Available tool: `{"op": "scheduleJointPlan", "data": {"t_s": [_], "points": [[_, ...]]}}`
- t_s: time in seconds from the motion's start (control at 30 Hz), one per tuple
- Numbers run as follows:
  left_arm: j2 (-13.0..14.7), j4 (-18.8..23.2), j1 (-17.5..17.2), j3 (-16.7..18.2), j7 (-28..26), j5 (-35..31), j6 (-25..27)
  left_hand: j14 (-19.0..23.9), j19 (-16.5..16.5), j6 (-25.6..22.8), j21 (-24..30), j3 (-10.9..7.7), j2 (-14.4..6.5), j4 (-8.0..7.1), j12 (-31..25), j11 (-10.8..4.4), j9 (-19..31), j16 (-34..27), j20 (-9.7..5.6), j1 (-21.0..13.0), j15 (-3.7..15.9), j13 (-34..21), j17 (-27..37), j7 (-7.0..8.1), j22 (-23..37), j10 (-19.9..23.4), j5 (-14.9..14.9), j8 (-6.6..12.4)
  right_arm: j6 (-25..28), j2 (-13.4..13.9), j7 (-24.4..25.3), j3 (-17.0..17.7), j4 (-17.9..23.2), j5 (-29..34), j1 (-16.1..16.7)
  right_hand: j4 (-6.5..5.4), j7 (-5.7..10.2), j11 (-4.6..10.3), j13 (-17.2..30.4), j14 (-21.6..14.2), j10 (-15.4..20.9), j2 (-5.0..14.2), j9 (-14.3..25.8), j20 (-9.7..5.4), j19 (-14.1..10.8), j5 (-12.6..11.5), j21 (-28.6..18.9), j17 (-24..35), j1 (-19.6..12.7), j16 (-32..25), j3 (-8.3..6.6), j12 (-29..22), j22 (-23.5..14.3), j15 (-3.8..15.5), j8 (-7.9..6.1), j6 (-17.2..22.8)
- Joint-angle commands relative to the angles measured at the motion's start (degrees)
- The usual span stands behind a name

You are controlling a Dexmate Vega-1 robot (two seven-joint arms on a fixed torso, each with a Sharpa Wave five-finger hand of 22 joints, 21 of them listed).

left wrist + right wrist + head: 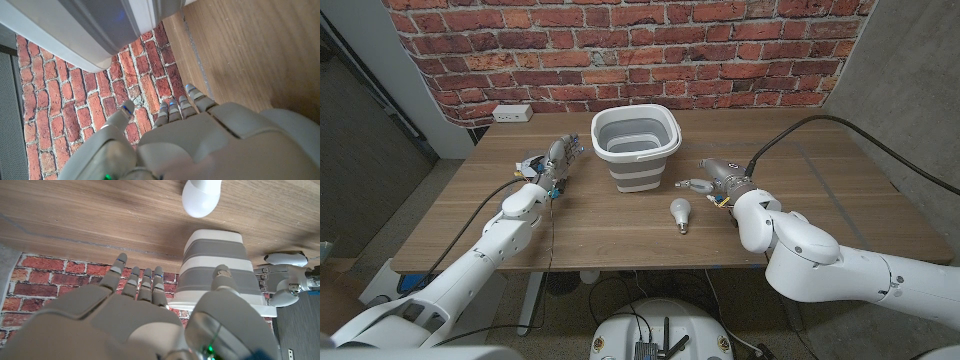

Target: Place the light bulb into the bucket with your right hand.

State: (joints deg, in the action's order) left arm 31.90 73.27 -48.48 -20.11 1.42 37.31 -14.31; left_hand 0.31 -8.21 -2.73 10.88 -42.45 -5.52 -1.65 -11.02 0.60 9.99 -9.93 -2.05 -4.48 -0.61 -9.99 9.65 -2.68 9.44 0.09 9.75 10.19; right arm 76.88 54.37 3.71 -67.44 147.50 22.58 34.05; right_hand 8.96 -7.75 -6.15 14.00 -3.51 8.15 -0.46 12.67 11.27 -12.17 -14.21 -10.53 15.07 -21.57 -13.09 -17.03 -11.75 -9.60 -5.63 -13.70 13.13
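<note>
A white light bulb (680,213) lies on its side on the wooden table (820,180), in front of the grey-and-white collapsible bucket (636,150). My right hand (713,180) hovers just right of the bulb and bucket, fingers spread, holding nothing. In the right wrist view the right hand (145,315) reaches toward the bucket (215,265), with the bulb (201,197) apart from its fingers. My left hand (552,165) stands left of the bucket, fingers apart and empty. The left wrist view shows the left hand (175,135) beside the bucket's rim (100,30).
A brick wall (620,50) backs the table, with a white power outlet (512,113) at its foot on the left. Bare tabletop spreads right of my right hand and along the front edge (620,265).
</note>
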Motion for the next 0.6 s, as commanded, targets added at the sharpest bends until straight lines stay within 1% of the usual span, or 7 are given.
{"op": "scheduleJointPlan", "data": {"t_s": [0.03,0.13,0.23,0.33,0.37,0.5,0.6], "points": [[0.1,-0.8,0.3,-0.2,1.2,0.3,-0.1,0.3,0.1,-0.5,0.1,-0.29,-4.7,0.05,-0.1,0.26,0.1,-0.4,-0.99,0.0,-0.15,-0.2,0.2,-0.05,0.3,0.0,0.1,0.31,3.1,-4.3,-6.6,-4.9,-2.5,11.1,-0.4,0.01,0.16,-0.26,0.4,-0.5,1.1,-0.68,0.5,0.38,-0.4,-0.7,-0.1,0.3,0.0,-0.3,0.16,-0.7,-0.2,-0.74,0.25,-0.8],[0.3,-0.8,0.4,-0.2,1.5,0.4,0.1,0.3,0.1,-0.6,0.1,-0.3,-4.8,0.07,-0.1,0.18,0.1,-0.4,-0.98,0.0,-0.19,-0.2,0.1,-0.03,0.3,0.1,0.1,0.33,3.1,-6.4,-11.6,-4.6,-4.1,18.6,1.7,0.15,0.22,-0.35,0.6,-1.0,2.6,-0.73,0.6,0.17,-0.7,-0.9,-0.3,0.4,-0.3,-0.6,-0.03,-1.4,-0.2,-0.8,0.2,-0.9],[0.6,-0.6,0.1,-0.2,1.7,0.5,0.4,0.3,0.1,-0.6,0.1,-0.29,-4.8,0.04,-0.1,0.18,0.1,-0.4,-0.99,0.0,-0.18,-0.2,0.2,-0.06,0.3,0.0,0.1,0.33,3.1,-8.7,-17.5,-3.7,-5.9,26.7,4.4,0.34,0.38,0.23,0.8,-1.2,3.3,-0.83,0.7,-0.08,-1.1,-1.2,-0.4,0.4,-0.7,-0.7,-0.24,-1.8,-0.2,-0.62,0.25,-1.3],[0.8,-0.4,-0.2,0.0,1.7,0.6,0.3,0.3,0.1,-0.6,0.1,-0.3,-4.8,0.03,-0.1,0.19,0.1,-0.4,-0.97,0.0,-0.16,-0.2,0.2,-0.06,0.3,0.0,0.1,0.33,3.1,-11.0,-23.1,-3.2,-8.1,34.5,6.5,0.54,0.87,1.26,1.2,-1.7,4.6,-1.1,0.7,-0.33,-1.5,-1.7,-0.5,0.5,-1.4,-0.9,-0.53,-2.3,-0.1,1.02,0.36,-1.9],[0.8,-0.6,-0.3,0.1,2.1,0.8,0.0,0.3,0.1,-0.6,0.1,-0.29,-4.8,0.05,-0.1,0.21,0.1,-0.4,-0.96,0.0,-0.16,-0.2,0.2,-0.06,0.3,0.0,0.1,0.33,3.1,-11.7,-24.9,-3.1,-8.7,36.5,7.0,0.57,0.87,1.62,1.3,-1.9,5.1,-1.17,0.7,-0.5,-1.5,-1.8,-0.5,0.4,-1.6,-1.0,-0.62,-2.6,-0.1,1.08,0.35,-1.9],[1.2,-0.3,-0.7,0.3,2.3,1.0,0.0,0.3,0.1,-0.6,0.1,-0.3,-4.8,0.04,-0.1,0.22,0.1,-0.4,-0.97,0.0,-0.14,-0.2,0.2,-0.09,0.3,0.0,0.1,0.32,3.1,-14.5,-30.7,-2.1,-11.1,43.9,9.2,0.61,0.4,1.81,1.4,-2.1,5.5,-1.34,0.7,-0.68,-1.6,-2.0,-0.5,0.4,-1.8,-1.1,-0.71,-2.7,-0.1,1.43,0.45,-2.2],[1.4,-0.1,-1.0,0.5,2.4,1.1,0.0,0.3,0.1,-0.6,0.1,-0.3,-4.8,0.03,-0.1,0.23,0.1,-0.4,-0.96,0.0,-0.17,-0.2,0.2,-0.09,0.3,0.1,0.1,0.32,3.1,-16.0,-33.5,-2.2,-12.8,48.2,9.9,0.63,0.34,1.81,1.5,-2.3,5.7,-1.44,0.7,-0.72,-1.6,-2.0,-0.5,0.4,-1.9,-1.1,-0.75,-2.8,-0.1,1.3,0.48,-2.3]]}}
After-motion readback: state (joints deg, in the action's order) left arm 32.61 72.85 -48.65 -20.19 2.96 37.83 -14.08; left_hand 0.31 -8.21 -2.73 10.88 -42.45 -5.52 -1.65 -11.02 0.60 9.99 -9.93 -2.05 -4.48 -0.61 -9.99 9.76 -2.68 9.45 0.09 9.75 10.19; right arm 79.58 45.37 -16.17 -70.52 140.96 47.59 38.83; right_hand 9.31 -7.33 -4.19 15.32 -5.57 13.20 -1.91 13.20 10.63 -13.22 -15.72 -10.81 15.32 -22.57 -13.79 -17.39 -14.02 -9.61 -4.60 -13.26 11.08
